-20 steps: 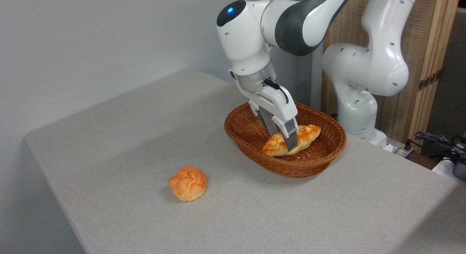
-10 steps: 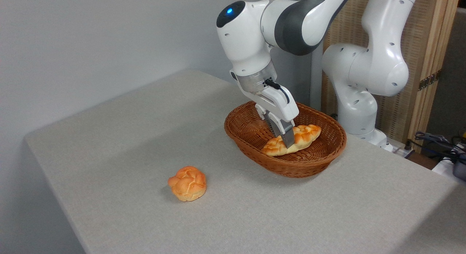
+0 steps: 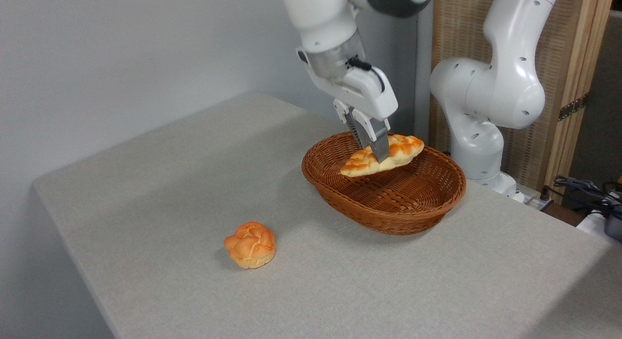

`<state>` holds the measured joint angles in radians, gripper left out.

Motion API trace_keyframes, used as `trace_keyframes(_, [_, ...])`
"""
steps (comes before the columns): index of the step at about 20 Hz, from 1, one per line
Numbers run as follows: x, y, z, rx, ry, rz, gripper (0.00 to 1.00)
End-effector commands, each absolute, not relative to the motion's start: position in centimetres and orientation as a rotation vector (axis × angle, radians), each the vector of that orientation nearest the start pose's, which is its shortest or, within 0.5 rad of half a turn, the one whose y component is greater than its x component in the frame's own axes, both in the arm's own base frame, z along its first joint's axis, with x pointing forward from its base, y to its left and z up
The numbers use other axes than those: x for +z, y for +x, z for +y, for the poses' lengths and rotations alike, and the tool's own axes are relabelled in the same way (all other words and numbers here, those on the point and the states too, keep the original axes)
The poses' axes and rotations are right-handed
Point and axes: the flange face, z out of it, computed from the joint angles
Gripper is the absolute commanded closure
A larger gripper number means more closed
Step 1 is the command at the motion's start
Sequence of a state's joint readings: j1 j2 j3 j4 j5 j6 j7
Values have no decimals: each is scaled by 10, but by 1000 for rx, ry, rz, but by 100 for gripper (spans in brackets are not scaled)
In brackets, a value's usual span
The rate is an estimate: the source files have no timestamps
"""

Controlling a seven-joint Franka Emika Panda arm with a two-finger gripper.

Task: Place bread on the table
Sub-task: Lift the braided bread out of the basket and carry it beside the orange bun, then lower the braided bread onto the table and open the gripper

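We have the pincer [image 3: 375, 147] clamped on the bread [image 3: 382, 155] | loaf hangs above the basket [image 3: 384, 210] below us | lift done | carry-over and set-down on the table [image 3: 160, 183] remain

Braided golden bread [image 3: 384, 155], long with tapered ends, held in the air near the far right, tilted with right end higher. Below, grey-beige speckled table [image 3: 194, 183], flat, with rounded corners.

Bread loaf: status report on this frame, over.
Gripper shut on bread. Loaf held above basket, not yet on table. Bun sits apart; nothing in the way.
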<state>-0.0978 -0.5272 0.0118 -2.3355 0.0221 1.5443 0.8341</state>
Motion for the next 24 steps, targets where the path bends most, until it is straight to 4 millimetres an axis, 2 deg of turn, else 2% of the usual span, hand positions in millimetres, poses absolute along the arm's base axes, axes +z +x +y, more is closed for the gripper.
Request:
trace_keyframes(1, [554,396,8,276,-2925,1377,73])
trace_keyframes(3, [563,433,27,213,-2950,1310,73])
trace_keyframes(5, [561,460,39,161,-2945,1264,72])
trace_keyframes(6, [557,473,51,117,-2952,1224,71])
trace_keyframes(7, [550,487,55,75,-2951,1203,66])
trace_keyframes(8, [539,502,56,74,-2946,1193,58])
trace_keyframes(9, [531,514,54,82,-2940,1193,57])
trace_keyframes(10, [528,522,52,92,-2936,1195,45])
trace_keyframes(11, [527,526,50,96,-2932,1198,27])
trace_keyframes(12, [526,528,49,97,-2930,1200,16])
trace_keyframes(13, [520,530,49,123,-2927,1206,0])
trace_keyframes(17, [491,540,34,213,-2913,1242,0])
trace_keyframes(19, [477,546,34,245,-2909,1246,0])
trace_keyframes(24, [490,553,29,159,-2888,1242,0])
